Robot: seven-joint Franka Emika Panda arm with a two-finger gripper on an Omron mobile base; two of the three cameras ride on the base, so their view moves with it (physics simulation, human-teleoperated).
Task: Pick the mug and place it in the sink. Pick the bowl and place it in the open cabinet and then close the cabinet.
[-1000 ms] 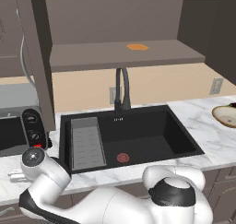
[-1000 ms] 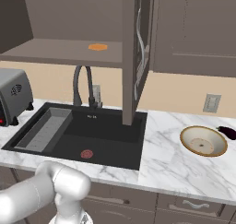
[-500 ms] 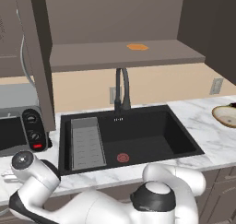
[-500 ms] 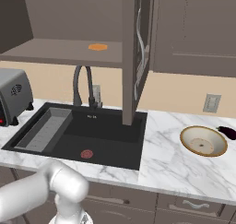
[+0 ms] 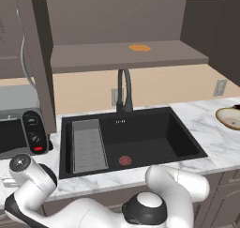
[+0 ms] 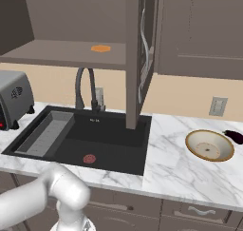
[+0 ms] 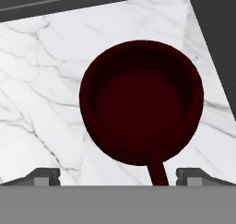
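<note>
The mug is dark red and stands upright on the white marble counter, seen from straight above in the hand view. Its little handle points toward the bottom of that view. My gripper hangs open over it, one fingertip on either side of the handle and nothing held. The black sink lies in the middle of the counter. Far right on the counter sits the tan bowl. Above the sink the cabinet stands open, its door swung outward.
A toaster oven stands left of the sink, close to my arm's wrist. A curved faucet rises behind the basin. A flat orange patch lies on the cabinet shelf. A dark eggplant rests beside the bowl.
My arm has swung further left and dropped lower at the counter's left end. The sink, bowl and cabinet have not moved.
</note>
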